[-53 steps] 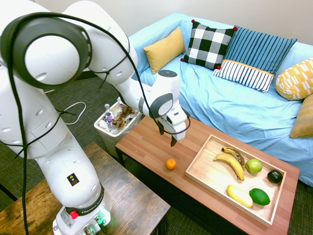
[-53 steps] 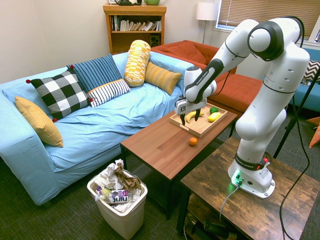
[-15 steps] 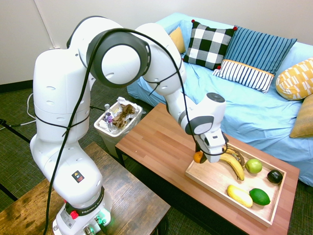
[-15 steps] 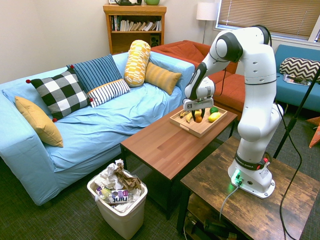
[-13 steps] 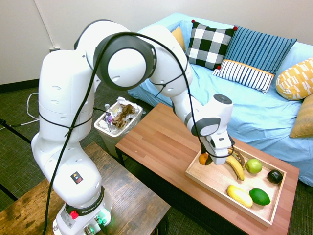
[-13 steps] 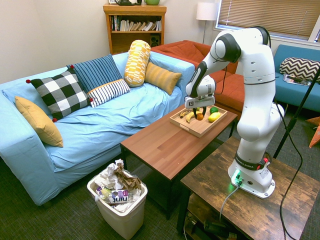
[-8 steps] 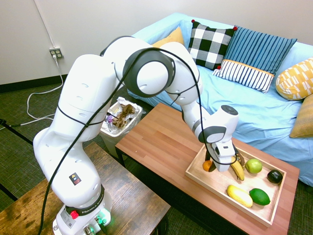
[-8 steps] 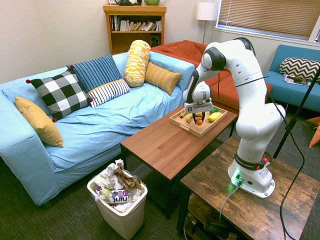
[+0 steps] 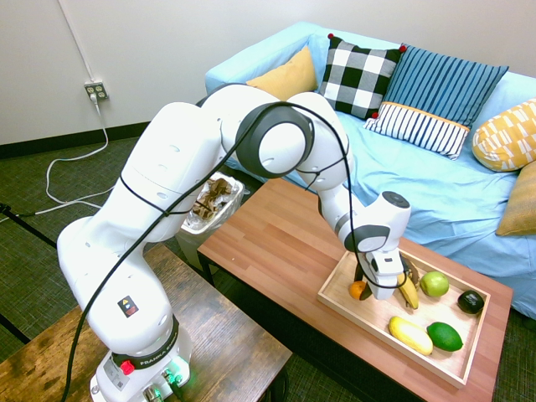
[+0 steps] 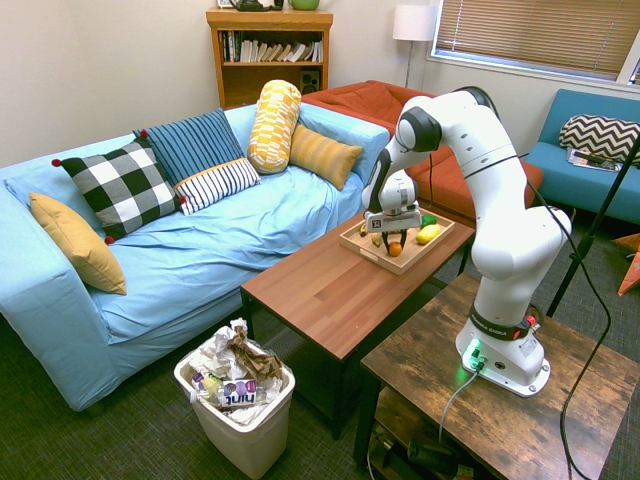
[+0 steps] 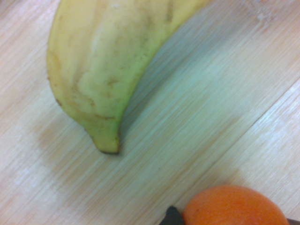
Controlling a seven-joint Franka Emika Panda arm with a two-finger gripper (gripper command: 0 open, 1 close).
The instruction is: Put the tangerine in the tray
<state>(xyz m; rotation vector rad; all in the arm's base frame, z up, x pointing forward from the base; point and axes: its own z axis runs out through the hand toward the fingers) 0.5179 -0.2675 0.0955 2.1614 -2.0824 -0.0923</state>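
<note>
The tangerine (image 9: 358, 290) is a small bright-orange fruit inside the tray (image 9: 366, 325), at its left end beside the banana's tip. My gripper (image 9: 365, 289) points straight down and is shut on it. From the other side, the tangerine (image 10: 394, 248) hangs low in the gripper (image 10: 392, 243) over the light wooden tray (image 10: 402, 263). The wrist view shows the tangerine (image 11: 234, 206) close above the tray floor (image 11: 201, 103). Whether the fruit touches the wood I cannot tell.
Inside the tray lie bananas (image 9: 407, 287), a green apple (image 9: 434, 284), a dark avocado (image 9: 470, 302), a yellow fruit (image 9: 410, 335) and a lime (image 9: 445, 337). The tray sits on a reddish-brown table (image 9: 268, 243) before a blue sofa (image 9: 402, 180). A waste bin (image 10: 236, 400) stands at the table's end.
The arm carried the tangerine from the tabletop left of the tray to inside the tray and lowered it toward the floor. The gripper had closed on it.
</note>
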